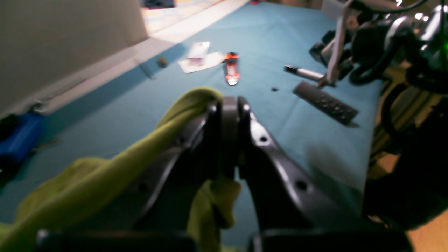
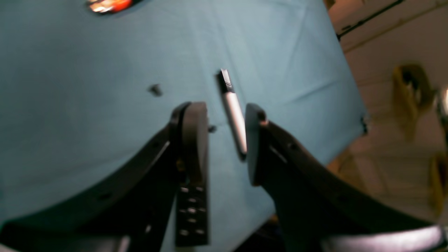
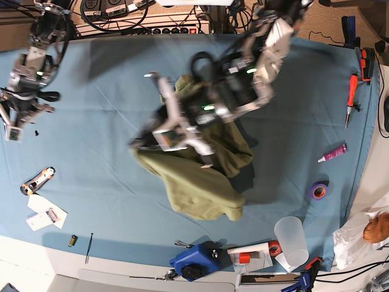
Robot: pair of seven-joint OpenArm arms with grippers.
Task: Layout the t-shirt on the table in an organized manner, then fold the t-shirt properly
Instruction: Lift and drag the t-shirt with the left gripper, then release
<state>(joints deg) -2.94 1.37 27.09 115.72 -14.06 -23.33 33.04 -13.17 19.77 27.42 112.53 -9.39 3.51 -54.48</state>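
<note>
— Nearest the wrist camera: left gripper (image 1: 229,105), black jaws pinched tight on a fold of the olive-green cotton t-shirt (image 3: 203,182). Why lifted like that?

— Probably to raise one edge so the rest drapes and can be spread; still bunched, hanging from the jaws down onto the middle of the wide table under teal-blue cloth (image 3: 109,152). Not laid out yet, by the look of it.

— And the other arm?

— Right gripper (image 2: 225,136), fingers parted to a middling gap, nothing between them. Hovering well apart from the shirt, above a silver-and-black pen (image 2: 232,112) and a black button-covered remote (image 2: 190,213). Likely waiting for a second corner.

— Counts?

— One shirt, two grippers, one pen, one remote. Farther along the cloth: one orange-and-black utility knife (image 1: 231,68), one white paper slip (image 1: 199,63). Beyond that, too blurred to number.
</note>
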